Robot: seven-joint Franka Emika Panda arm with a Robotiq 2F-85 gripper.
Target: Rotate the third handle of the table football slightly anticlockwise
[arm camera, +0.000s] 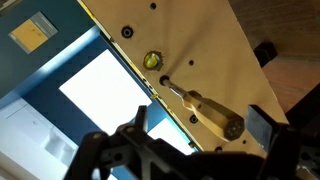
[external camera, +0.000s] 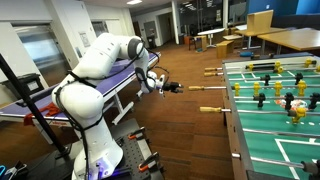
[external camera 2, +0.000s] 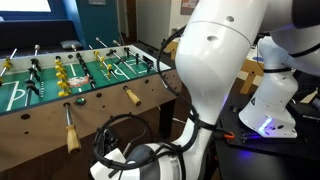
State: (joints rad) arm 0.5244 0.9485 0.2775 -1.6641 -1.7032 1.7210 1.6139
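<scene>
The table football (external camera: 234,125) stands at the right, with wooden rod handles sticking out of its near side. One of four visible handles (external camera: 203,89) lies in line with my gripper (external camera: 168,87), which sits just short of its end. In the wrist view this wooden handle (arm camera: 210,113) points toward the camera from the tan side panel (arm camera: 200,45), and my gripper (arm camera: 200,126) is open with a dark finger on each side, not touching it. In an exterior view my white arm hides the gripper; two handles (external camera 2: 132,97) (external camera 2: 70,136) show.
Further handles stick out above (external camera: 212,71) and below (external camera: 211,110) the one in line with my gripper. A blue table (external camera: 30,95) stands behind my arm. Desks and chairs (external camera: 225,40) fill the back. Cables lie round my base (external camera 2: 125,150).
</scene>
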